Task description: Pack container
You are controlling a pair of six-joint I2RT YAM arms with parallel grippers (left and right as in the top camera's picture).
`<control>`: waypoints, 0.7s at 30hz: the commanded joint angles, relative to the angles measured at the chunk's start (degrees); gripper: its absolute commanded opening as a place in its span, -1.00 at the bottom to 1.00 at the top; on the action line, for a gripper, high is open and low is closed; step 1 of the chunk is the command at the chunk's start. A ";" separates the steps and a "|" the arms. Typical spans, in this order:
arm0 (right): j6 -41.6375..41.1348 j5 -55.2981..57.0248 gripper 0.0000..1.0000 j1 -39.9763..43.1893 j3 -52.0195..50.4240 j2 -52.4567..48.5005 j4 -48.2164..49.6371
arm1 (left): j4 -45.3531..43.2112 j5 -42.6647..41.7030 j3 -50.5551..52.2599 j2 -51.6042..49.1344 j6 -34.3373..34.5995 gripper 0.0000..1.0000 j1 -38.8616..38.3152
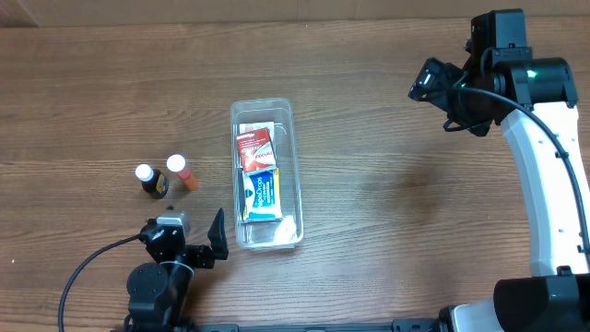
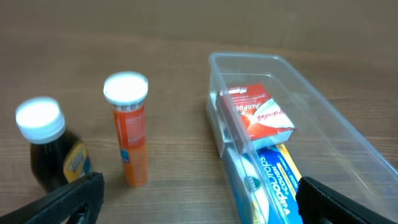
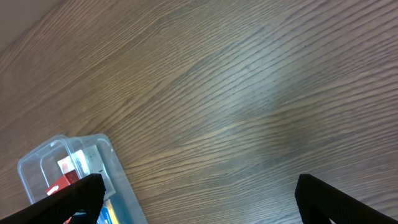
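The clear plastic container (image 1: 265, 175) stands at the table's middle, long side running front to back. A red box (image 1: 255, 146) and a blue box (image 1: 262, 193) lie inside it; both show in the left wrist view (image 2: 258, 116) (image 2: 273, 186). An orange tube with a white cap (image 1: 182, 172) and a dark bottle with a white cap (image 1: 152, 181) stand left of the container, also in the left wrist view (image 2: 129, 134) (image 2: 50, 146). My left gripper (image 2: 199, 199) is open and empty at the front left. My right gripper (image 3: 199, 199) is open and empty, raised at the far right.
The wooden table (image 1: 387, 184) spans the view. The right arm's white link (image 1: 544, 184) runs along the right edge. A black cable (image 1: 83, 272) trails from the left arm at the front.
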State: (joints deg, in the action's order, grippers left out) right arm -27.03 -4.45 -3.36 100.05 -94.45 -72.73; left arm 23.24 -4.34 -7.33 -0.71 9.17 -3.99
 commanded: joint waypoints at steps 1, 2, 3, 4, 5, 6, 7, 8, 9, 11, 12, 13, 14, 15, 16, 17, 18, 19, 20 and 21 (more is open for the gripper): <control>-0.42 -0.79 1.00 0.07 0.39 0.22 0.20 | 2.67 5.31 -10.49 -4.17 7.72 1.00 0.24; -0.42 -0.79 1.00 0.07 0.39 0.22 0.20 | 3.43 7.34 -16.02 -8.46 7.78 1.00 0.24; -0.42 -0.79 1.00 0.07 0.39 0.22 0.20 | 4.94 9.35 -22.01 -13.53 7.74 1.00 0.24; -0.42 -0.79 1.00 0.07 0.39 0.22 0.20 | 8.39 12.59 -30.16 -20.68 7.54 1.00 0.28; -0.42 -0.79 1.00 0.07 0.39 0.22 0.20 | 12.04 15.13 -37.35 -27.32 7.02 1.00 0.31; -0.42 -0.79 1.00 0.07 0.39 0.22 0.20 | 16.17 15.43 -44.96 -34.32 5.42 1.00 0.33; -0.42 -0.79 1.00 0.07 0.39 0.22 0.20 | 20.15 14.12 -52.33 -40.92 4.31 1.00 0.33; -0.42 -0.79 1.00 0.07 0.39 0.22 0.20 | 26.03 9.20 -62.51 -49.22 3.61 1.00 0.33; -0.42 -0.79 1.00 0.07 0.39 0.22 0.20 | 29.77 8.26 -68.30 -53.92 2.82 1.00 0.33; -0.42 -0.79 1.00 0.07 0.39 0.22 0.20 | 36.13 10.88 -76.67 -61.92 1.53 1.00 0.72; -0.42 -0.79 1.00 0.07 0.39 0.22 0.20 | 39.71 12.85 -79.49 -65.35 5.27 1.00 1.77; -0.42 -0.79 1.00 0.07 0.39 0.22 0.20 | 44.72 13.94 -81.85 -69.92 10.95 1.00 4.50; -0.42 -0.79 1.00 0.07 0.39 0.22 0.20 | 47.28 13.40 -82.03 -72.83 13.27 1.00 7.32; -0.42 -0.79 1.00 0.07 0.39 0.22 0.20 | 49.00 11.87 -81.85 -75.54 14.01 1.00 10.40; -0.42 -0.79 1.00 0.07 0.39 0.22 0.20 | 50.42 9.49 -81.74 -78.42 13.94 1.00 13.42; -0.42 -0.79 1.00 0.07 0.39 0.22 0.20 | 51.76 6.97 -81.74 -81.70 13.14 1.00 16.46; -0.42 -0.79 1.00 0.07 0.39 0.22 0.20 | 53.09 5.27 -81.74 -85.11 12.50 1.00 19.04; -0.42 -0.79 1.00 0.07 0.39 0.22 0.20 | 53.99 5.03 -81.74 -87.82 12.24 0.96 20.55; -0.42 -0.79 1.00 0.07 0.39 0.22 0.20 | 54.25 4.81 -81.74 -90.77 11.15 0.96 21.51; -0.42 -0.79 1.00 0.07 0.39 0.22 0.20 | 54.10 4.74 -81.74 -92.52 10.38 0.94 21.62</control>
State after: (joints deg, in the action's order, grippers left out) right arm -27.16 -5.15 -3.38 100.01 -94.48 -72.84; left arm 76.75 3.60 -88.25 -87.83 20.34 15.46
